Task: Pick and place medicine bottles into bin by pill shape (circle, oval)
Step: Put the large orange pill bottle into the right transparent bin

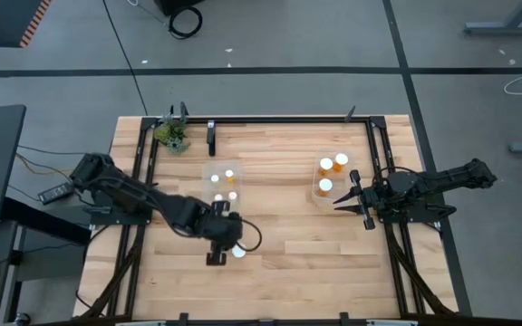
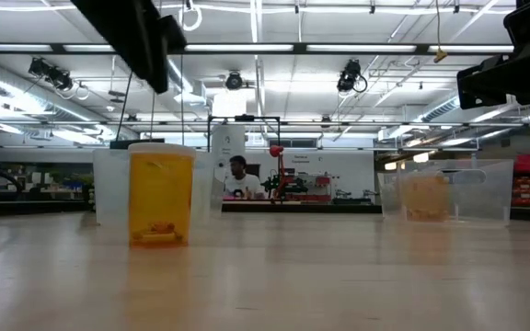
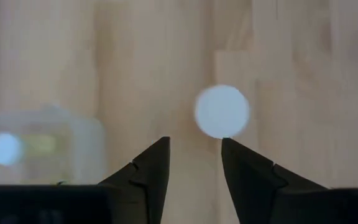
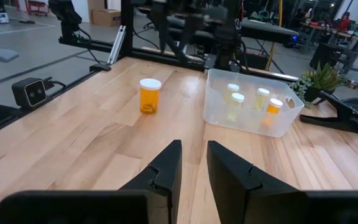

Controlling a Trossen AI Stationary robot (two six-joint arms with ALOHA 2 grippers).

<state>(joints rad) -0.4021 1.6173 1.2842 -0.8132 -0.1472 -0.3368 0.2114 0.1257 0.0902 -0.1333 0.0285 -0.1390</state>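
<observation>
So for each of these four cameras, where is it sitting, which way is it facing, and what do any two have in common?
High view: overhead, facing straight down on the wooden table; both dark arms show.
Low view: tabletop level, facing the room; arm parts hang at top.
Left wrist view: above the table, facing down; left gripper beside a round white cap.
Right wrist view: faces across the table; right gripper low in frame.
Shared: low and right wrist views both show the lone amber white-capped bottle.

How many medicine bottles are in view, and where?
8: four in the left tub, three in the right tub, one loose bottle on the table under the left gripper. More may be hidden.
</observation>
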